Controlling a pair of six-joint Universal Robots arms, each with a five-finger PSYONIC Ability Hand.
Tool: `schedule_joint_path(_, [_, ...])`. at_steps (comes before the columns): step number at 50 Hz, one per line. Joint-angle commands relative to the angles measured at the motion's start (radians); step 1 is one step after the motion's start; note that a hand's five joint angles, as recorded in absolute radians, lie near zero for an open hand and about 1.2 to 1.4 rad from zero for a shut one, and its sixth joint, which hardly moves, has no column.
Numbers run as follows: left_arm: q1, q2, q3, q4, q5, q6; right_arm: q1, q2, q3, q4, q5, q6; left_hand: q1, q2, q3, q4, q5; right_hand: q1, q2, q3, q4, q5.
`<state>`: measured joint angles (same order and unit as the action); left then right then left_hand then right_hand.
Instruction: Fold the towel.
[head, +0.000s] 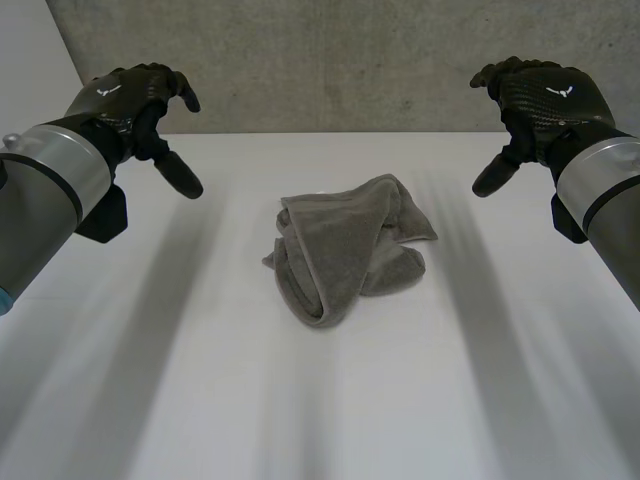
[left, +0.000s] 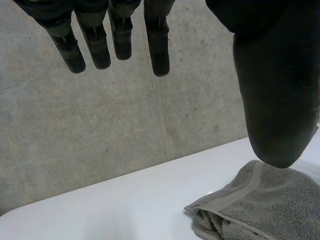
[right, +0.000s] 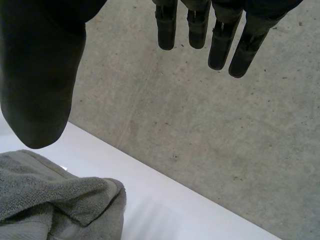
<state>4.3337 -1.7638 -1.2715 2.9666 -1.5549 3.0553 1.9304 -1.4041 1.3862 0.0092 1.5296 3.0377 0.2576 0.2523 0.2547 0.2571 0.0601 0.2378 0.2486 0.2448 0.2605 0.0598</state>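
Observation:
A grey towel (head: 350, 248) lies crumpled in a loose heap at the middle of the white table (head: 200, 380). My left hand (head: 135, 105) hovers well above the table, off to the towel's left, open and holding nothing. My right hand (head: 540, 100) hovers at the same height to the towel's right, open and empty too. In the left wrist view the straight fingers (left: 95, 45) and thumb (left: 272, 100) hang above a hemmed edge of the towel (left: 255, 205). In the right wrist view the fingers (right: 220, 40) and thumb (right: 40, 85) spread above a folded-over part of the towel (right: 55, 200).
A grey concrete wall (head: 330, 60) stands right behind the table's far edge. The white tabletop stretches wide on both sides of the towel and toward the near edge.

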Motion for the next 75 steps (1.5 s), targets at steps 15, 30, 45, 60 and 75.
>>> schedule_joint_path(15, [-0.002, 0.009, 0.003, -0.001, 0.007, 0.002, 0.002, 0.002, -0.001, 0.000, -0.005, -0.002, -0.073, -0.068, -0.071, -0.073, -0.050, -0.063, -0.074, -0.070, -0.086, -0.060])
schedule_joint_path(30, [-0.006, -0.066, -0.014, 0.055, 0.100, 0.008, 0.015, 0.024, 0.010, -0.011, -0.120, -0.071, -0.071, -0.065, -0.068, -0.070, -0.048, -0.063, -0.074, -0.070, -0.086, -0.060])
schedule_joint_path(45, [-0.012, -0.378, -0.012, 0.118, 0.326, 0.085, 0.140, 0.278, 0.013, -0.014, -0.324, -0.559, -0.047, -0.042, -0.044, -0.047, -0.024, -0.063, -0.074, -0.070, -0.086, -0.060])
schedule_joint_path(60, [-0.020, -0.493, -0.020, 0.187, 0.319, 0.209, 0.288, 0.517, 0.043, -0.319, -0.051, -0.554, -0.050, -0.045, -0.047, -0.049, -0.027, 0.149, 0.138, 0.142, 0.126, 0.153])
schedule_joint_path(75, [-0.019, -0.499, -0.019, 0.192, 0.319, 0.209, 0.314, 0.537, 0.063, -0.437, -0.037, -0.465, -0.056, -0.051, -0.053, -0.055, -0.033, 0.428, 0.417, 0.421, 0.405, 0.431])
